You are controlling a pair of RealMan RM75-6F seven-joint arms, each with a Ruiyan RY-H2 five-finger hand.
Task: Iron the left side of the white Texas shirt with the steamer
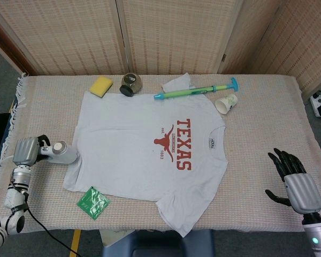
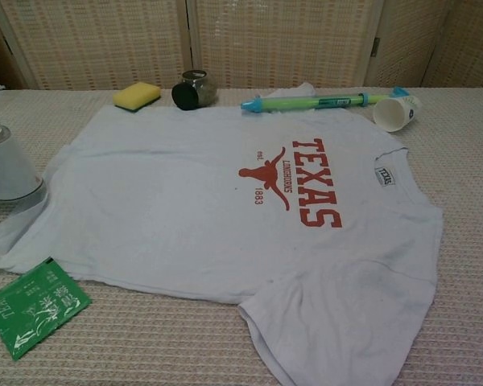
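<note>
Left hand (image 1: 27,151) apparently grips steamer (image 1: 60,153) at shirt (image 1: 144,150) edge; right hand (image 1: 292,181) spread, empty.

The left hand (image 1: 28,152) is gripping the steamer (image 1: 61,153) just beside the shirt's (image 1: 144,150) left edge. The right hand (image 1: 294,182) is hovering well apart from the shirt, fingers (image 1: 282,160) spread, holding nothing.

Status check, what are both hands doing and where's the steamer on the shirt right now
Left hand grips steamer at the Texas shirt left edge. Right hand open, off the shirt. Green packet beside hem, not blocking.
</note>
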